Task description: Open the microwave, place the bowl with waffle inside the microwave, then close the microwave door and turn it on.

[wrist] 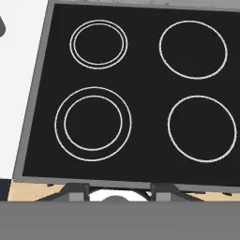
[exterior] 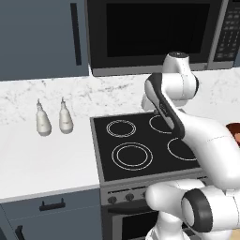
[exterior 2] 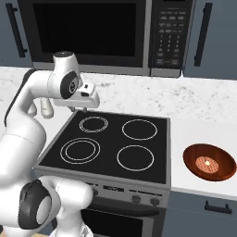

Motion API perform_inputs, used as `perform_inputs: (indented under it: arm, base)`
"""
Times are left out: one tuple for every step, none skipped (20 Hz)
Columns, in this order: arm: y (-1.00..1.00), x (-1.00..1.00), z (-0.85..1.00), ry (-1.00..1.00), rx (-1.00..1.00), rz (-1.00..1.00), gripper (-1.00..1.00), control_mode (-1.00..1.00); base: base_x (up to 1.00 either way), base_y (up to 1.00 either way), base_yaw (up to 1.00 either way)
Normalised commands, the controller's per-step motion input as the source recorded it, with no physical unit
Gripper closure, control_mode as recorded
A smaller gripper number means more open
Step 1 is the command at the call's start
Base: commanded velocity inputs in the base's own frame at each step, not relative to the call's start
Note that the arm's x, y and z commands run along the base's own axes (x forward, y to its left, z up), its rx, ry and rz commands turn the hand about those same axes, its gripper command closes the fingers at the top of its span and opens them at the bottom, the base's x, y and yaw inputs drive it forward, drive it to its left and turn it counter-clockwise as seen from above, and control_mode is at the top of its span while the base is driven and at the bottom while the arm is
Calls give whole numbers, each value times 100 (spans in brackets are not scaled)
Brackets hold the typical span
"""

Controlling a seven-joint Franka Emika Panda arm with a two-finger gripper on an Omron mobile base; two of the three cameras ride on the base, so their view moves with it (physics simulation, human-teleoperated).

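The black microwave (exterior 2: 167, 37) hangs above the stove, and its door (exterior 2: 88, 32) with the dark glass window is closed. From the left base view the door (exterior: 157, 30) also reads as closed. A small reddish-brown bowl (exterior 2: 209, 162) holding a pale round waffle (exterior 2: 207, 163) rests on the white counter right of the stove; its rim peeks past the arm (exterior: 233, 129). My gripper (wrist: 119, 192) hovers over the stovetop's middle, pointing down, well left of the bowl and below the microwave. Its fingertips (wrist: 77, 191) stand wide apart, open, with nothing between them.
A black four-ring stovetop (exterior 2: 111, 139) lies under the hand. Two white bottles (exterior: 43, 119) (exterior: 65, 117) stand on the counter (exterior: 42, 164) left of the stove. Blue-grey cabinets (exterior 2: 208, 37) flank the microwave. Bare counter (exterior 2: 194, 134) surrounds the bowl.
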Motion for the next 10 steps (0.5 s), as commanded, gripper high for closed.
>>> perform_inputs:
  arm:
    - [0, -1, 0, 0, 0, 0, -100, -100]
    - [0, -16, 0, 0, 0, 0, -100, -100]
    - [0, -7, 0, -3, 0, 0, -100, -100]
    - [0, -21, 6, -18, 0, 0, -100, -100]
    - [0, -62, 25, -44, 0, 7, -100, -100]
    - [0, -84, 40, -64, 0, 8, -100, -100]
    - [-11, -96, 46, -81, 0, 8, -100, -100]
    - [-19, -97, 36, -96, -5, 6, -100, -100]
    - [-33, -94, 37, -100, -7, 3, -100, -100]
    - [-36, -89, 31, -100, -8, 0, -100, -100]
  base:
    - [0, 0, 0]
    - [0, 0, 0]
    - [0, 0, 0]
    - [0, 0, 0]
    - [0, 0, 0]
    - [0, 0, 0]
    - [0, 0, 0]
    - [0, 0, 0]
    - [0, 0, 0]
    - [0, 0, 0]
